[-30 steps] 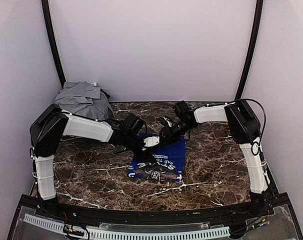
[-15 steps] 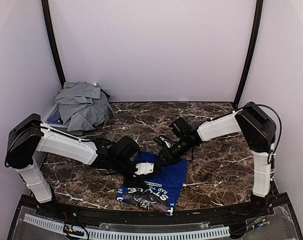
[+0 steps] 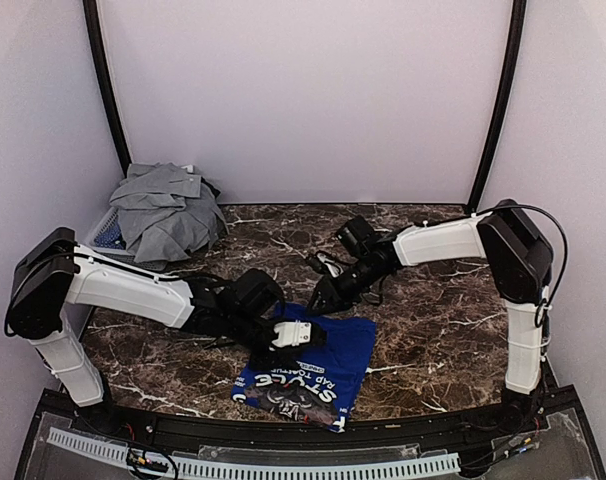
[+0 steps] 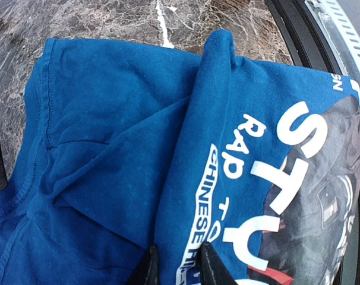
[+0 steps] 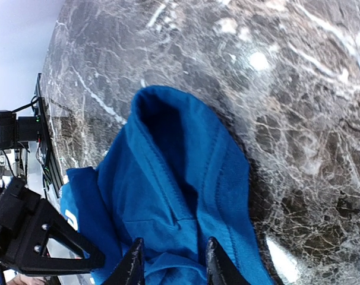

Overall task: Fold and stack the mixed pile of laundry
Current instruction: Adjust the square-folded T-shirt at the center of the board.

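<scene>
The dark marbled stone counter (image 3: 433,330) carries everything. At its far left corner a pale mesh basket (image 3: 105,233) is heaped with crumpled light-grey garments (image 3: 168,210) that spill over its rim (little of the basket itself shows). Near the front, about the middle, lies the royal-blue cotton T-shirt with white print (image 3: 328,365), partly folded. The left hand (image 3: 301,336) (image 4: 177,270) is closing on a fold at its left side. The right hand (image 3: 323,297) (image 5: 171,264) is closing on its far edge.

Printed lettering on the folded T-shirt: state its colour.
White lettering on the royal-blue T-shirt; left wrist view shows it best.
</scene>
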You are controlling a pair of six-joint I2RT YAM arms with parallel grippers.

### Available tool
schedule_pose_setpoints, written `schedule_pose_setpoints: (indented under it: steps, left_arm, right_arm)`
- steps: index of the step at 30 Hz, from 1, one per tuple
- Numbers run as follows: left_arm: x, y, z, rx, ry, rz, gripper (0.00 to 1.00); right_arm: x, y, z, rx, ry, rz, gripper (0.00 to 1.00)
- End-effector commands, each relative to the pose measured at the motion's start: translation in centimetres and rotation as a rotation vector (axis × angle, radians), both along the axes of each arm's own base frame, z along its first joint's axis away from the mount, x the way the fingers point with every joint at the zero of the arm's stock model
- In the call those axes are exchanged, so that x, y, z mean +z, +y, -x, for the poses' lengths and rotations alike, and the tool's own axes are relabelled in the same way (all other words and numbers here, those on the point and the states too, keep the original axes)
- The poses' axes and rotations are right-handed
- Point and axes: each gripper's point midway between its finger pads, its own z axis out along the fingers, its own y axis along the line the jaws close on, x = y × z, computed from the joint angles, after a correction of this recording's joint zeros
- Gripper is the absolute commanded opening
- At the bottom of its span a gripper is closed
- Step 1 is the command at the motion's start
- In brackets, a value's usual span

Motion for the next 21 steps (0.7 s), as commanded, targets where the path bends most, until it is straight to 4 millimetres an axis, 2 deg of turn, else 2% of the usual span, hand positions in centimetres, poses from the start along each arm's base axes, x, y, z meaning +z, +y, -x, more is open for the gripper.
schedule_pose_setpoints:
  steps: [1,4,7,15,21]
  left_arm:
    - [0.9,-0.2,-0.1,-0.007,-0.016,-0.007,0.17]
    - [1.4,-0.3,-0.2,-0.009,-0.029,-0.001,0.08]
    - [2.7,-0.7,-0.3,-0.012,-0.058,0.031,0.00]
    - [6.2,-2.1,-2.6,0.009,-0.179,0.102,0.00]
    - [5.8,-3.2,-5.5,0.035,-0.234,0.090,0.00]
  right_arm:
    - [-2.6,-0.9,-0.2,0.009,0.009,0.063,0.31]
    - [-4.2,-1.1,-0.3,0.011,0.024,0.088,0.26]
    - [-5.3,-0.9,-0.2,0.020,0.044,0.091,0.23]
    - [-5.4,-0.9,0.6,0.037,0.067,0.067,0.20]
    - [-4.9,-0.8,0.9,0.039,0.071,0.049,0.19]
